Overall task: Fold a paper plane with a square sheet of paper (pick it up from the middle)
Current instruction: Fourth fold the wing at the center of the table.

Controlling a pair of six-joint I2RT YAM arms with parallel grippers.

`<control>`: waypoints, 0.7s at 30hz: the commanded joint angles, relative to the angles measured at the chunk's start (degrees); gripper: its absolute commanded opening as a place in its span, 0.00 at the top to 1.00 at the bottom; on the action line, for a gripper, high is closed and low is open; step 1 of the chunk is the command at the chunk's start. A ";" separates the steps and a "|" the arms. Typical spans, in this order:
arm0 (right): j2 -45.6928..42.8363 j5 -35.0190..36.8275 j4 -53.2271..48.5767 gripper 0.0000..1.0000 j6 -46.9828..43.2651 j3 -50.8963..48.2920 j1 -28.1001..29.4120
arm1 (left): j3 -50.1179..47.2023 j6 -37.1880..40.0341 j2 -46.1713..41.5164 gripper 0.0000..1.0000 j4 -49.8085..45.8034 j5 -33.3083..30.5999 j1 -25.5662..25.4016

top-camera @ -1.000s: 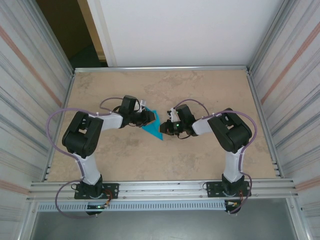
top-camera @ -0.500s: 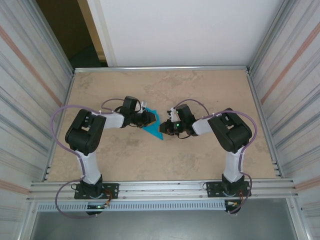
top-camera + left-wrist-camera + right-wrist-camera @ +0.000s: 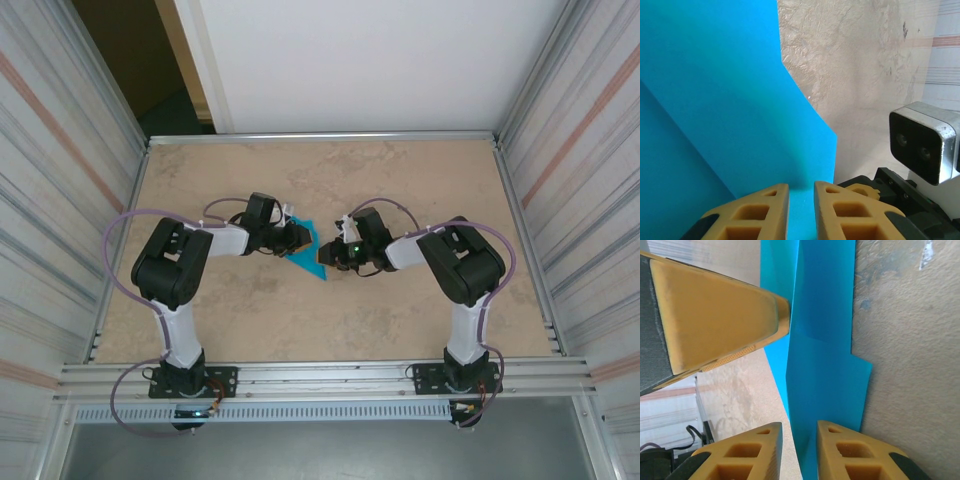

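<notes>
The teal paper plane (image 3: 309,259), a part-folded pointed triangle, lies on the table mid-way between my two grippers. My left gripper (image 3: 297,238) tips down onto its left side. In the left wrist view the paper plane (image 3: 715,100) runs flat under the left gripper (image 3: 801,187), whose jaws stand a little apart. My right gripper (image 3: 326,258) meets it from the right. In the right wrist view a raised fold of the paper plane (image 3: 822,340) stands in the gap of the right gripper (image 3: 800,427), beside the right finger, jaws slightly open. A left finger (image 3: 715,315) touches the crease.
The sandy tabletop (image 3: 400,180) stretches wide around the paper. Ribbed metal walls (image 3: 60,200) close in both sides and a white panel (image 3: 360,60) the back. The right arm's wrist camera (image 3: 925,142) sits close to the left fingers.
The right gripper's jaws have parted a little off the paper's fold. The left arm's elbow has drifted slightly right. The paper has stayed in place.
</notes>
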 commanded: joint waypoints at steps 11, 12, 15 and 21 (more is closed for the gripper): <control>-6.79 3.50 -9.29 0.71 -0.97 -0.25 -1.41 | 1.85 -0.22 1.16 0.79 -1.72 0.47 0.28; -6.32 3.75 -10.01 0.71 -1.29 0.23 -1.22 | 1.85 -0.17 1.18 0.79 -1.71 0.47 0.28; -5.02 4.27 -11.86 0.71 -2.66 2.00 -0.22 | 1.78 -0.25 1.07 0.79 -1.89 0.42 0.27; -2.38 4.37 -13.01 0.68 -4.67 4.92 1.35 | 1.51 -0.17 0.63 0.79 -2.07 0.38 0.22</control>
